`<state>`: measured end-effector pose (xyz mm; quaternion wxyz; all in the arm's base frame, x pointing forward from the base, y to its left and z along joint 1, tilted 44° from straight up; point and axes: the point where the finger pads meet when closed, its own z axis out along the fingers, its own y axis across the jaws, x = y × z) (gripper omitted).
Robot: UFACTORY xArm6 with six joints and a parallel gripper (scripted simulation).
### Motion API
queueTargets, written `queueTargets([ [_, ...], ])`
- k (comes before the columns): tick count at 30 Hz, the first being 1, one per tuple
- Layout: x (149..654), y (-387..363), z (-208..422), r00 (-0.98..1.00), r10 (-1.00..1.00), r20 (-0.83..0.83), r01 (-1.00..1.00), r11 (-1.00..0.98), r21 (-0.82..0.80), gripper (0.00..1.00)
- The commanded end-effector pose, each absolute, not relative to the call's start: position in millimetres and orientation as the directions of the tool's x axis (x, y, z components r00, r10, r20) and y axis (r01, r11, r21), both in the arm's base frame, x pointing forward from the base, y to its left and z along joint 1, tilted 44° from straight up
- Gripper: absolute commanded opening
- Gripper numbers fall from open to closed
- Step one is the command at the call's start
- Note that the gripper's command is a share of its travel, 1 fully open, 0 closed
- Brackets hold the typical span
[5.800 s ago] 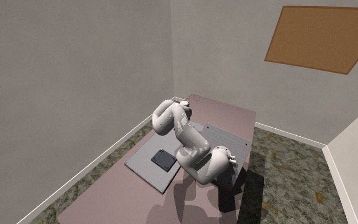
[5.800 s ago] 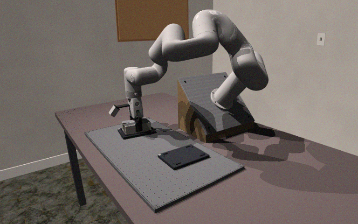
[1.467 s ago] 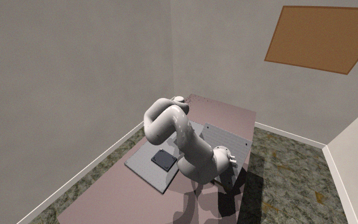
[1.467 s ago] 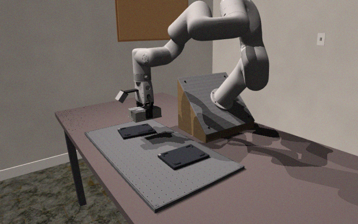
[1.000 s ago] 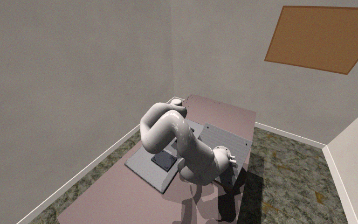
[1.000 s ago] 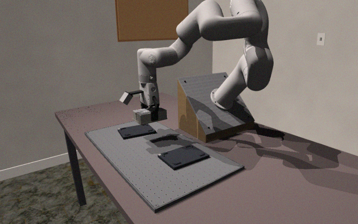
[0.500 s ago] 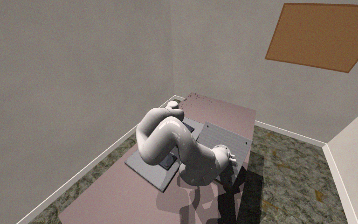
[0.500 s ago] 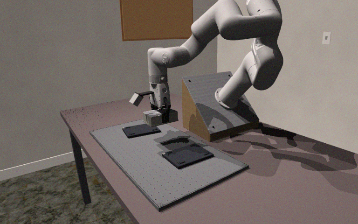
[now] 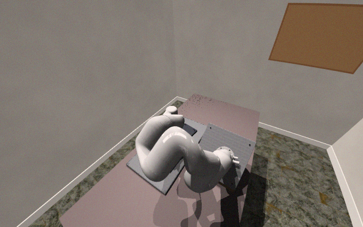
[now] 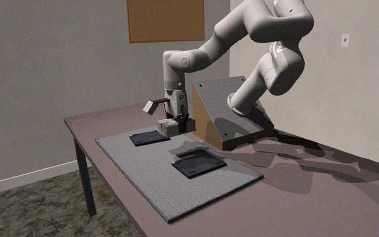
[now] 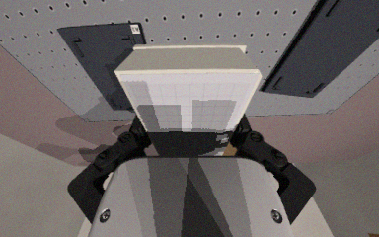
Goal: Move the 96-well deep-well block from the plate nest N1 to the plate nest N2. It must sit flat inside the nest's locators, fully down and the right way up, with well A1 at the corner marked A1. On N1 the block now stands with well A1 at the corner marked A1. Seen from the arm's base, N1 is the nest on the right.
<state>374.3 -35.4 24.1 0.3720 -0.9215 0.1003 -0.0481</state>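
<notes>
The deep-well block [image 11: 189, 96] is carried in the air, pinched across its sides by the jaws of the gripper [image 10: 176, 120], beside the far nest [image 10: 148, 137] and off the counter [image 10: 293, 201]. If it is lowered askew, an edge could be hung on a locator. A small corner tag [image 11: 134, 29] is seen, but nothing can be read.

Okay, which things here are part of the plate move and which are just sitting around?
Part of the job:
- deep-well block, held in the gripper
- far nest
- near nest

Just there:
- perforated board
- angled arm mount
- corkboard
- table
</notes>
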Motion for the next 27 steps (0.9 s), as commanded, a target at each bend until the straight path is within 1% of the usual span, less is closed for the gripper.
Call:
queueTargets([
  [1, 375, -32, 29, 0.975, -0.222, 0.017, -0.149, -0.705, -0.694, 0.00],
  [27, 378, 26, 84, 0.975, -0.222, 0.017, -0.149, -0.704, -0.694, 0.00],
])
